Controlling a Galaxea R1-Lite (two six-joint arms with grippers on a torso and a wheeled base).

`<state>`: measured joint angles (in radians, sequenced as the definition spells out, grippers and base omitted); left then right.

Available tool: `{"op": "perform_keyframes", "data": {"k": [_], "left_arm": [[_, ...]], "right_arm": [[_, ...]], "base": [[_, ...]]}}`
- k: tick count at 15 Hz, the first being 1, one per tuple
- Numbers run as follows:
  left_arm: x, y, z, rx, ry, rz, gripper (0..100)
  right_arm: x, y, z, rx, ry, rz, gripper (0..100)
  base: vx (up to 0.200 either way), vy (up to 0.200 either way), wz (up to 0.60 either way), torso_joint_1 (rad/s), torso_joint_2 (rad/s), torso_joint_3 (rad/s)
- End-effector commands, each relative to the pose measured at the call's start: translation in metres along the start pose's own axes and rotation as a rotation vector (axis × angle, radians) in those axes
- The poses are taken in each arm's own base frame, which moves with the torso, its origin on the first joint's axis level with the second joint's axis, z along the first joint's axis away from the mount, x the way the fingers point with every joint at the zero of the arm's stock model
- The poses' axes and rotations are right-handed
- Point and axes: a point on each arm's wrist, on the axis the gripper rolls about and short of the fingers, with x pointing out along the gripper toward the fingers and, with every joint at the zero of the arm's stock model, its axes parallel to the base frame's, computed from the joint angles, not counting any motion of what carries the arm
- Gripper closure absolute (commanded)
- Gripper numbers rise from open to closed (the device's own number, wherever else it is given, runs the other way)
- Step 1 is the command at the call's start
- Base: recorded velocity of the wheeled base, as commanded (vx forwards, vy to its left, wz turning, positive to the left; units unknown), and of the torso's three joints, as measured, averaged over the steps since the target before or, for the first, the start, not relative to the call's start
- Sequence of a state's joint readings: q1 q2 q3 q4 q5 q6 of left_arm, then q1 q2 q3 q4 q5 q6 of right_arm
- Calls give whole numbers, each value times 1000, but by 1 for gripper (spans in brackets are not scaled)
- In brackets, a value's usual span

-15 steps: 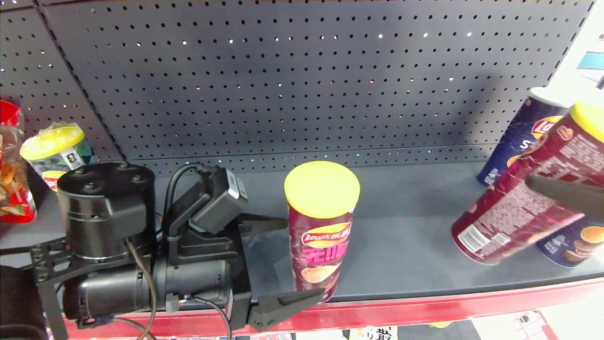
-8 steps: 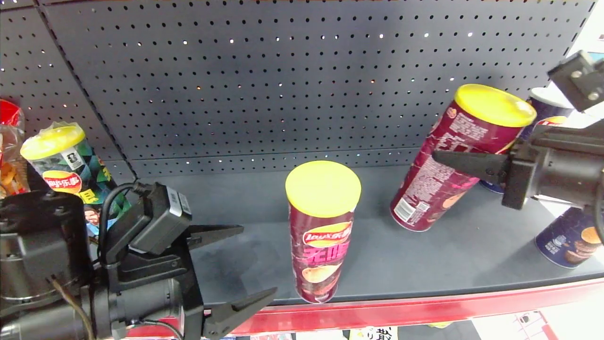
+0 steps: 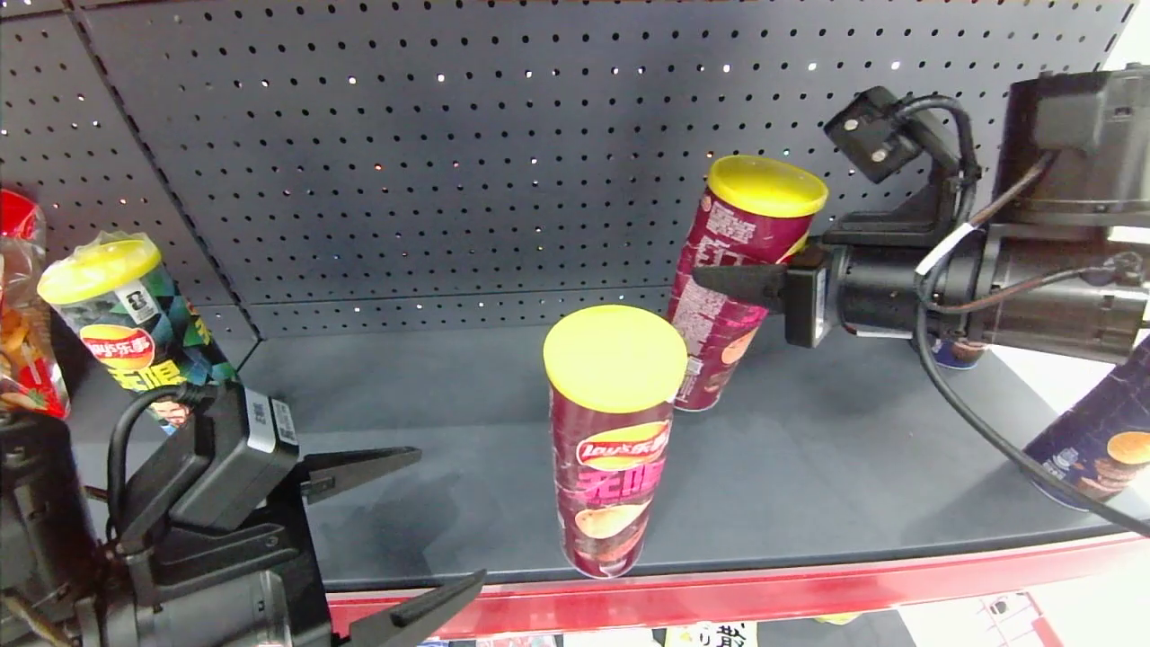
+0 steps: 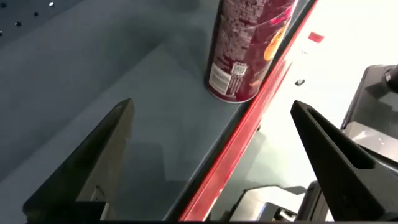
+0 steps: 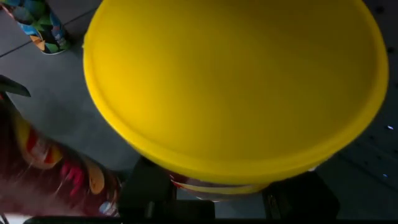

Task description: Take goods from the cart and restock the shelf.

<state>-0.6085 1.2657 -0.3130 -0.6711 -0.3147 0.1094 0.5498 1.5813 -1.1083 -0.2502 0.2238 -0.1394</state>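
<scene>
A maroon chips can with a yellow lid (image 3: 615, 449) stands upright near the front edge of the grey shelf (image 3: 431, 377). Behind it and to its right, a second maroon can (image 3: 741, 243) leans slightly, with my right gripper (image 3: 732, 274) shut on its upper half. Its base is partly hidden by the front can's lid. The right wrist view looks down on the held can's yellow lid (image 5: 236, 81). My left gripper (image 3: 440, 521) is open and empty at the shelf's front left, apart from the front can (image 4: 245, 50).
A green-and-black can with a yellow lid (image 3: 126, 323) and a red snack bag (image 3: 18, 314) stand at the shelf's left. A blue can (image 3: 1092, 445) stands at the right end. The perforated back panel (image 3: 539, 162) closes the rear. The shelf front has a red edge (image 3: 809, 589).
My right gripper has carried the tilted maroon can leftward and back, and it now leans less. My left gripper has drawn away to the left from the front can, staying open.
</scene>
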Motion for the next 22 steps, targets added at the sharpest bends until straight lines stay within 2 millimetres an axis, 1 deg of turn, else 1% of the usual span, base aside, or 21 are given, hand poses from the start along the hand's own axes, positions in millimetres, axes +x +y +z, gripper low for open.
{"op": "perform_keyframes", "data": {"k": [1, 5, 8, 11, 19, 20, 22], "left_arm": [[-5, -1, 0, 2, -12, 12, 0], [-7, -2, -4, -2, 0, 14, 0], [-7, -2, -5, -2, 2, 13, 0], [-7, -2, -5, -3, 3, 13, 0], [-7, -3, -5, -2, 2, 12, 0], [-7, -3, -5, 0, 2, 12, 0], [-7, -3, -5, 0, 2, 12, 0]], "right_arm": [[22, 4, -7, 4, 33, 28, 100], [45, 2, -8, 2, 41, 38, 100], [56, 1, -9, 2, 44, 42, 100], [61, 0, -10, 5, 47, 42, 100], [62, 0, -12, 10, 53, 41, 100], [62, 0, -12, 10, 54, 40, 0], [60, 0, -11, 11, 51, 38, 0]], "base": [[0, 0, 0, 0, 0, 0], [0, 0, 0, 0, 0, 0], [0, 0, 0, 0, 0, 0], [0, 0, 0, 0, 0, 0], [0, 0, 0, 0, 0, 0], [0, 0, 0, 0, 0, 0], [0, 0, 0, 0, 0, 0]]}}
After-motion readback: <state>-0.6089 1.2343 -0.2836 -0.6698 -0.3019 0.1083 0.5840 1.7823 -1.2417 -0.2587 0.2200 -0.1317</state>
